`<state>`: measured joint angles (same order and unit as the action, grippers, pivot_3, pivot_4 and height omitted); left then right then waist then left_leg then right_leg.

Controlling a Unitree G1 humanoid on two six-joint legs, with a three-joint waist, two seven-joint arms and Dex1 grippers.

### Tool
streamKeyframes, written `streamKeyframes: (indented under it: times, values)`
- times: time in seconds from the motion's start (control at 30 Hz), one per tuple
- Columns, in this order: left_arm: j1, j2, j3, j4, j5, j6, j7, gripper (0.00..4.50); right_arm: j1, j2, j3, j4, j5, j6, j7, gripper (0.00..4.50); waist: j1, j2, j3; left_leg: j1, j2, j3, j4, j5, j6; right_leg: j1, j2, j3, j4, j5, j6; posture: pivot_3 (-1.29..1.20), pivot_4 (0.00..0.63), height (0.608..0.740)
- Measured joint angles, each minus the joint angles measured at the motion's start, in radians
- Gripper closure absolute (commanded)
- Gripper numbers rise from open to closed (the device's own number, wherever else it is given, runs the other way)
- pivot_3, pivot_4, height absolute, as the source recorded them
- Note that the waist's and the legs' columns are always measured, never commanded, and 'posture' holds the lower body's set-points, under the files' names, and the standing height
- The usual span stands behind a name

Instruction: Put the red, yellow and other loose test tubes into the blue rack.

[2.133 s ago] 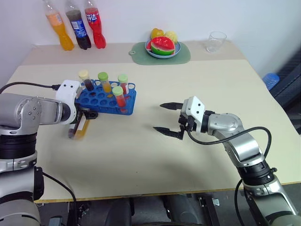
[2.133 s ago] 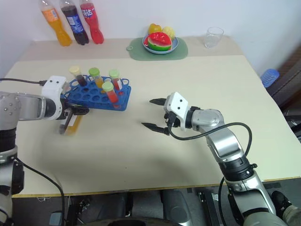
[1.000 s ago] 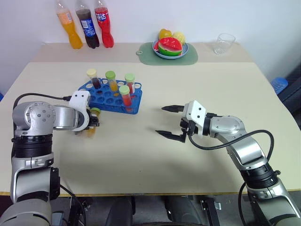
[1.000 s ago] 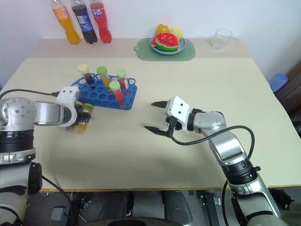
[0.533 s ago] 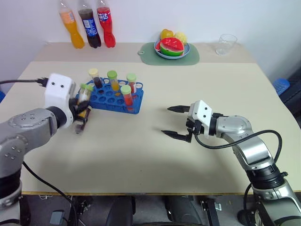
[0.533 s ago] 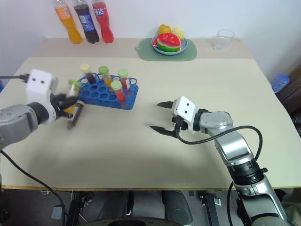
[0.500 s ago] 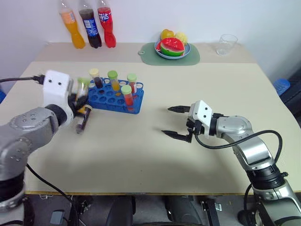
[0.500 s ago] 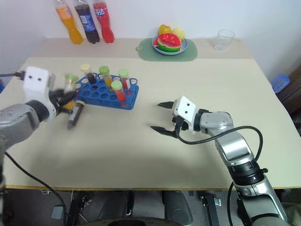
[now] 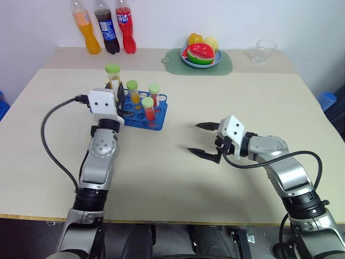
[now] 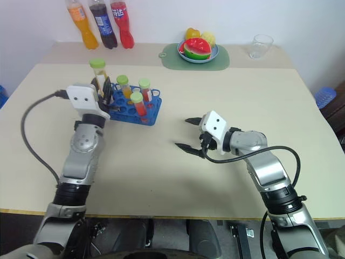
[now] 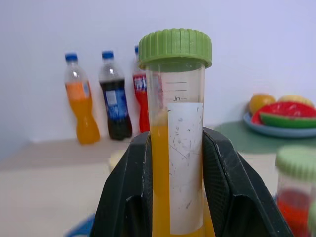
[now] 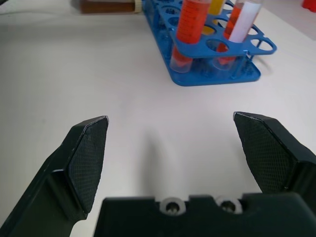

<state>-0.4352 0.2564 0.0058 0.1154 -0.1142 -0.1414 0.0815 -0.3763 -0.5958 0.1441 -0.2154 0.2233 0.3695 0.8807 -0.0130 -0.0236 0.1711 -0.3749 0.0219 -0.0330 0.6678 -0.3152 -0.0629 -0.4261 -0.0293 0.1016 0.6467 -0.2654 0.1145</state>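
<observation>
My left gripper (image 9: 115, 89) is shut on a test tube (image 9: 112, 78) with yellow-orange liquid and a green cap, held upright over the left end of the blue rack (image 9: 161, 109). In the left wrist view the tube (image 11: 175, 148) stands between both fingers (image 11: 131, 187). Three green-capped tubes stand in the rack: one yellow-orange (image 9: 132, 93) and two red (image 9: 148, 108). A dark brown tube (image 12: 106, 6) lies on the table beside the rack. My right gripper (image 9: 194, 138) hovers open and empty over the table to the right of the rack.
Three soda bottles (image 9: 110, 27) stand at the back left. A green mat (image 9: 223, 63) carries a plate of fruit (image 9: 200, 54) at the back centre, with a clear glass (image 9: 263, 51) to its right. Bare table lies between rack and right gripper.
My left gripper has lifted the yellow-orange tube from the table left of the rack and turned it upright above the rack's left end. The right gripper has stayed where it was.
</observation>
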Motion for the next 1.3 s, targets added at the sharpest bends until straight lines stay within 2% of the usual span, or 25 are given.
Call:
streamKeyframes:
  times: [0.17,0.43,0.9,1.3]
  values:
    - [-0.050,-0.037,0.016,0.178,0.008,-0.133,-0.058,3.68,0.007,-0.001,-0.015,-0.029,0.025,0.029,-0.011,0.00,0.000,0.000,0.000,0.000,0.000,0.000,0.000,0.000,0.000,0.000,0.000,0.000,0.000,0.000,0.000,0.00,0.150,0.734]
    - [-0.090,-0.087,0.022,0.332,0.021,-0.230,-0.102,3.68,0.009,-0.002,-0.033,-0.052,0.055,0.059,-0.013,0.00,-0.001,0.000,0.000,0.000,0.000,0.000,0.000,0.000,0.000,0.000,0.000,0.000,0.001,0.000,0.000,0.00,0.150,0.734]
    - [-0.064,-0.093,0.026,0.325,0.105,-0.258,-0.063,3.68,0.009,-0.012,-0.033,-0.053,0.055,0.058,-0.014,0.00,0.000,0.000,0.000,0.001,0.000,0.000,0.000,0.000,0.000,0.000,0.000,0.000,0.002,0.000,0.000,0.00,0.150,0.734]
    - [-0.054,-0.132,0.058,0.375,0.084,-0.301,-0.077,3.68,0.009,-0.011,-0.033,-0.054,0.058,0.060,-0.016,0.00,0.001,0.000,0.000,0.001,0.000,0.000,0.000,0.000,0.000,0.000,0.000,0.000,0.001,0.000,0.000,0.00,0.150,0.734]
